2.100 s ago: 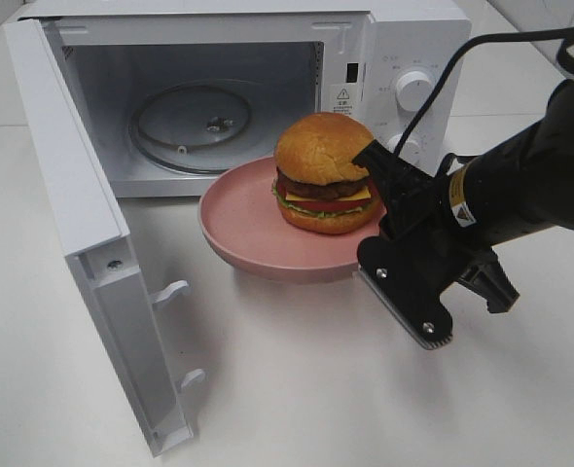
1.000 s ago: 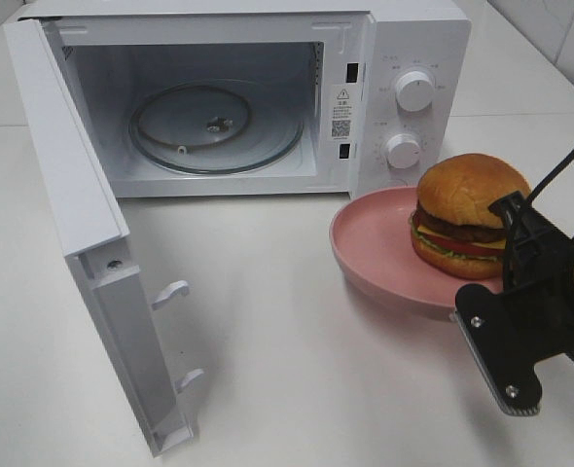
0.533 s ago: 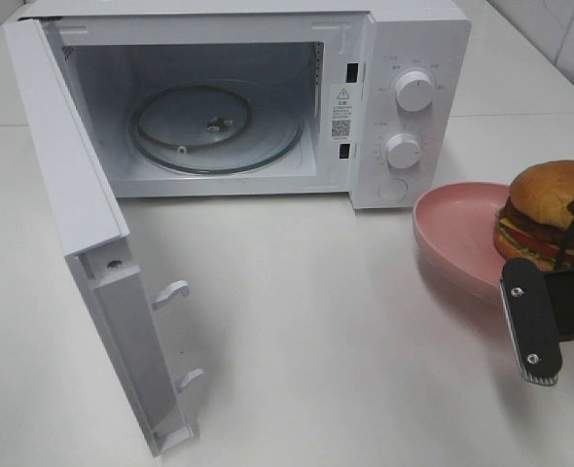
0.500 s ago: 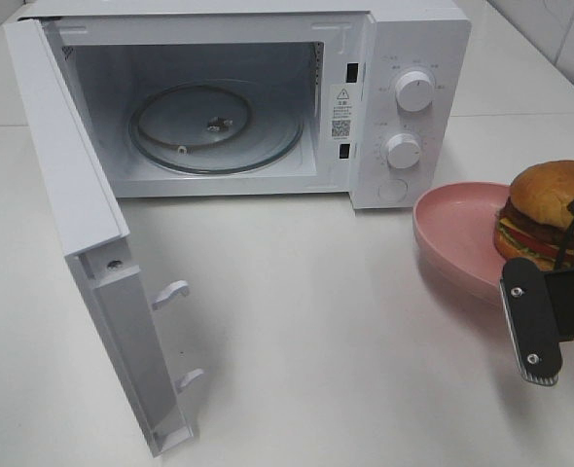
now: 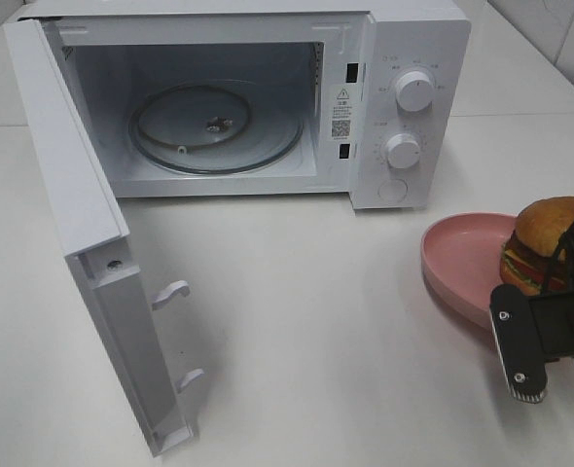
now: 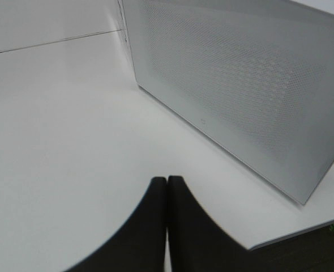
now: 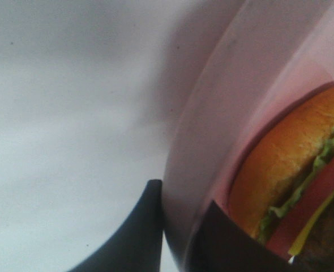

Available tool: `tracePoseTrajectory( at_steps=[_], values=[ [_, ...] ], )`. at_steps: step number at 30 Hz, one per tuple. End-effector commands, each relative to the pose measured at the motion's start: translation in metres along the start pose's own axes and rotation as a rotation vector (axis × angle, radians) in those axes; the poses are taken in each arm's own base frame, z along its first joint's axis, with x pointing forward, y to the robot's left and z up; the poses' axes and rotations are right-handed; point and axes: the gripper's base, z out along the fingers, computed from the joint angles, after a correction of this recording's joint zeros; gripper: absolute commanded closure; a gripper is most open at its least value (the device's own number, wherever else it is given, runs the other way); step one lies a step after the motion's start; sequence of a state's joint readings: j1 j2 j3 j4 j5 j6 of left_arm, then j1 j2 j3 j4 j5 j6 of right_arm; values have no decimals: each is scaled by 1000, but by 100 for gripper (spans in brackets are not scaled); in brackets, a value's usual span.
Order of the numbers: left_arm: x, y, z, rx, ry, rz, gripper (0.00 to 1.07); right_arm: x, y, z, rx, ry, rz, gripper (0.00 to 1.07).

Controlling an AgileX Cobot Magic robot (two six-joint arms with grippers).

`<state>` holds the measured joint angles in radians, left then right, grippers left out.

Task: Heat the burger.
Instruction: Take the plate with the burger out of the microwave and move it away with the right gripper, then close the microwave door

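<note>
The burger (image 5: 548, 236) sits on a round pink plate (image 5: 459, 259) at the far right of the table, right of the microwave (image 5: 404, 39). My right gripper (image 5: 509, 309) is shut on the plate's near rim. In the right wrist view the fingers (image 7: 150, 226) clamp the plate's rim (image 7: 235, 85), with the burger (image 7: 286, 164) just beyond them. I cannot tell whether the plate rests on the table. The microwave door (image 5: 68, 195) stands open, showing the bare glass turntable (image 5: 214, 126). My left gripper (image 6: 167, 195) is shut and empty, low over the table near the outside of the door (image 6: 240, 85).
The open door swings out to the front left, with its latch hooks (image 5: 175, 292) pointing inward. Two control knobs (image 5: 413, 92) are on the microwave's right panel. The white table (image 5: 316, 321) stretches in front of the microwave. The left arm does not show in the exterior view.
My right gripper has carried the plate with the burger from in front of the microwave opening far to the right and lower. The left gripper and door have not moved.
</note>
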<state>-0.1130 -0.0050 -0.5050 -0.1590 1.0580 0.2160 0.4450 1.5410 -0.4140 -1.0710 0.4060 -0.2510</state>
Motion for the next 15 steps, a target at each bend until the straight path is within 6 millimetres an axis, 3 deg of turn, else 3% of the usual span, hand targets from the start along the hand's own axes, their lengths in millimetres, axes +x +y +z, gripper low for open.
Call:
tracePoseTrajectory(
  at_steps=[1,2,4,5,7,11,15],
  values=[
    [0,0,-3,-7,-32,-3,106,-1,-7,0,13,3,78,96],
    [0,0,-3,-7,-32,-3,106,-1,-7,0,13,3,78,96],
    [0,0,-3,-7,-32,-3,106,-2,-11,-2,17,-4,148,82],
    [0,0,-3,-7,-32,-3,106,-2,-11,-2,17,-4,148,82],
    [0,0,-3,-7,-32,-3,106,-2,-10,-2,0,-3,180,59],
    [0,0,-3,-7,-32,-3,106,-2,-9,-2,-9,-6,194,50],
    [0,0,-3,-7,-32,-3,106,-3,-8,-2,-17,-8,210,49]
  ],
)
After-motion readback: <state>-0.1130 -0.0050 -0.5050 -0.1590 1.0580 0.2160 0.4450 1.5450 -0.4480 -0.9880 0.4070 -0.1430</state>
